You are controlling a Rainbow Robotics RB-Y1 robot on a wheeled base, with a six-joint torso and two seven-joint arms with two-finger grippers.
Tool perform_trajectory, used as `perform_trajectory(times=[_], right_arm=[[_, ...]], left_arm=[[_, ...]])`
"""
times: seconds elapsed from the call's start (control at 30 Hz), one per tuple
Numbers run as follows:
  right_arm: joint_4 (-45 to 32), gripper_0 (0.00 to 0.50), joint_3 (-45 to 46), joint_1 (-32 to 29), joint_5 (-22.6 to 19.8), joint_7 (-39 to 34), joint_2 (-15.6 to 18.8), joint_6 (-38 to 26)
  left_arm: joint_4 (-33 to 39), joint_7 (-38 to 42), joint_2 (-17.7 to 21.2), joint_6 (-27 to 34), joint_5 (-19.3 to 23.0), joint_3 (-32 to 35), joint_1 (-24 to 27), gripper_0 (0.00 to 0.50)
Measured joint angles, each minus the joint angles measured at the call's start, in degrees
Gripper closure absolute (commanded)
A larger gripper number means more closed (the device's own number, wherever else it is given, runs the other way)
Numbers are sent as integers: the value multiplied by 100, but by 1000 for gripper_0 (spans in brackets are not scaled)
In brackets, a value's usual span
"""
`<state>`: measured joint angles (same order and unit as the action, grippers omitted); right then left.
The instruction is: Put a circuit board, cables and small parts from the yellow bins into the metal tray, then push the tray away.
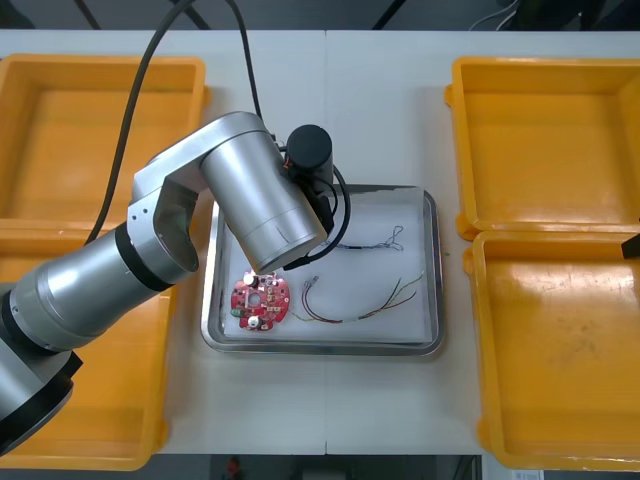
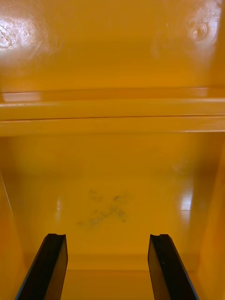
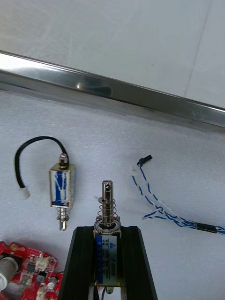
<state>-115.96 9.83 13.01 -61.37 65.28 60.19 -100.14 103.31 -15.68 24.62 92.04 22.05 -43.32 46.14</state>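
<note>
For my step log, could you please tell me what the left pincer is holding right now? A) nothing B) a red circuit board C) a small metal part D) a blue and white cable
C: in the left wrist view the left pincer is shut on a small metal part with a spring, while the circuit board and the blue and white cable lie loose nearby.

- The front view looks steeply down from above the counter (image 1: 380, 100). The metal tray (image 1: 436, 260) is at centre, with yellow bins (image 1: 545, 140) at 3 and 9 o'clock.
- The left wrist view sits close over the tray floor and faces its rim past the fingers (image 3: 79, 262). It shares the circuit board (image 1: 261, 302) with the front view.
- The right wrist view sits above two bins, looking down into them.
</note>
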Motion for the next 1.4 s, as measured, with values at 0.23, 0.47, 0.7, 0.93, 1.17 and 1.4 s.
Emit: perform_trajectory(times=[0.23,0.47,0.7,0.93,1.17,1.4], right_arm=[[1,0,0,0,21,0,-39,0],[1,0,0,0,49,0,-164,0],[2,0,0,-19,42,0,-168,-2],[2,0,0,-23,42,0,-169,-2],[2,0,0,-29,41,0,-169,-2],[2,0,0,-30,41,0,-169,-2]], left_arm=[[-442,0,-94,-510,-331,-320,0,499],[-630,0,-144,-539,-380,-489,0,499],[-676,0,-147,-550,-392,-578,0,477],[-680,0,-148,-601,-403,-601,0,246],[-680,0,-149,-653,-473,-601,0,127],[-615,0,-149,-652,-521,-601,0,79]])
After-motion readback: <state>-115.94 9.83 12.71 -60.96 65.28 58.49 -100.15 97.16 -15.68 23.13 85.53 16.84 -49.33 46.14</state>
